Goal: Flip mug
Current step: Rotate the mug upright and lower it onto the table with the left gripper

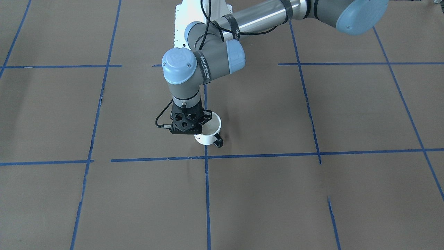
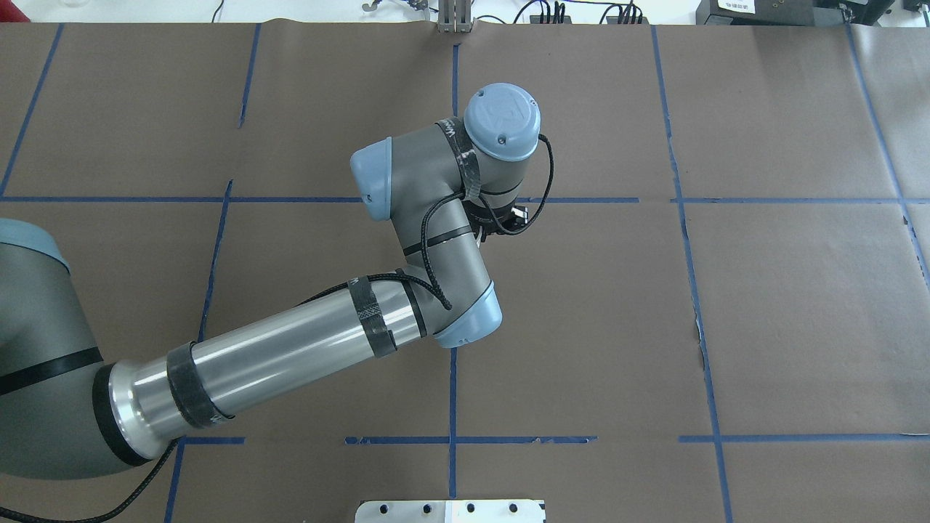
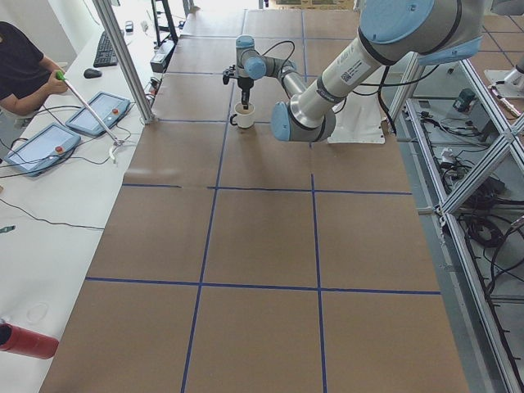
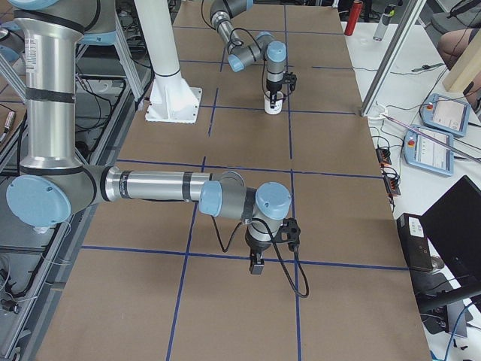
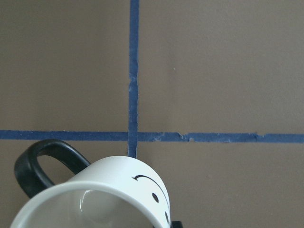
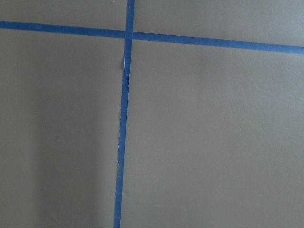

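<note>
Mug [image 1: 207, 136] upright, mouth up, handle [image 1: 219, 140] away from robot, left gripper [image 1: 203, 122] at rim.

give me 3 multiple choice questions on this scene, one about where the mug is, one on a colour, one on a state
1. Where is the mug?
A) under the left gripper, by a crossing of blue tape lines
B) at the table's edge
C) on a shelf

2. What colour is its handle?
A) white
B) blue
C) black

3. Which way does its opening face?
A) down
B) up
C) sideways

Answers:
1 A, the front view shows it below the left arm's gripper, close to the tape cross.
2 C, the loop is black against the white body.
3 B, its white interior shows from above.
</note>
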You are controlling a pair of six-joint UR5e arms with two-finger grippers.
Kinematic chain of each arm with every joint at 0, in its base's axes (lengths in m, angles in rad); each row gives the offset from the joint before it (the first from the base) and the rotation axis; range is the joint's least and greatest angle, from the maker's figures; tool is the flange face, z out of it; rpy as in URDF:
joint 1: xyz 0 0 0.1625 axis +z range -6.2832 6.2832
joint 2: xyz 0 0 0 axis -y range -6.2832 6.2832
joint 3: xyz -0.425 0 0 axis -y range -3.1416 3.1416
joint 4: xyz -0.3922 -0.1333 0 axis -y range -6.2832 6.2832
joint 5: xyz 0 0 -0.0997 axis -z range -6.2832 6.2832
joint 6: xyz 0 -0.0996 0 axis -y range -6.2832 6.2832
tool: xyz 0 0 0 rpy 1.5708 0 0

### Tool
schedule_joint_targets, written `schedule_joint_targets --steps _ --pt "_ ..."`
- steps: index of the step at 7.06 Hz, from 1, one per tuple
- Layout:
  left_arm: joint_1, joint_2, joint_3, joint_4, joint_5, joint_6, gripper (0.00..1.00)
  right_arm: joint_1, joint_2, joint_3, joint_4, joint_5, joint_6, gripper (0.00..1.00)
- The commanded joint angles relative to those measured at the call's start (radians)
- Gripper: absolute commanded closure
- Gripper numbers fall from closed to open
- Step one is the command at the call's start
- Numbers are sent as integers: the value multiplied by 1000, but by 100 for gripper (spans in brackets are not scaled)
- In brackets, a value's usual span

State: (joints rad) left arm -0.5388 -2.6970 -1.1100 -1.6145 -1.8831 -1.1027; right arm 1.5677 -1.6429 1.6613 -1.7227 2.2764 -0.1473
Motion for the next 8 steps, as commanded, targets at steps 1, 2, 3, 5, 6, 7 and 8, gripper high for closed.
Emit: schedule_joint_targets --steps 1,2,3,5,6,7,8 --pt "8 2 4 1 -1 -3 100 0 0 0 0 0 0 0" --pt "8 2 4 1 -1 -5 98 0 0 0 0 0 0 0" --pt "8 3 1 1 1 -3 4 0 0 0 0 0 0 0" --pt "6 3 -2 2 7 3 0 0 0 0 0 0 0 0" --pt "5 3 -4 2 16 4 0 0 0 0 0 0 0 0" --pt "0 3 -11 5 18 6 0 0 0 0 0 0 0 0" --pt "-18 3 -33 7 19 10 0 0 0 0 0 0 0 0"
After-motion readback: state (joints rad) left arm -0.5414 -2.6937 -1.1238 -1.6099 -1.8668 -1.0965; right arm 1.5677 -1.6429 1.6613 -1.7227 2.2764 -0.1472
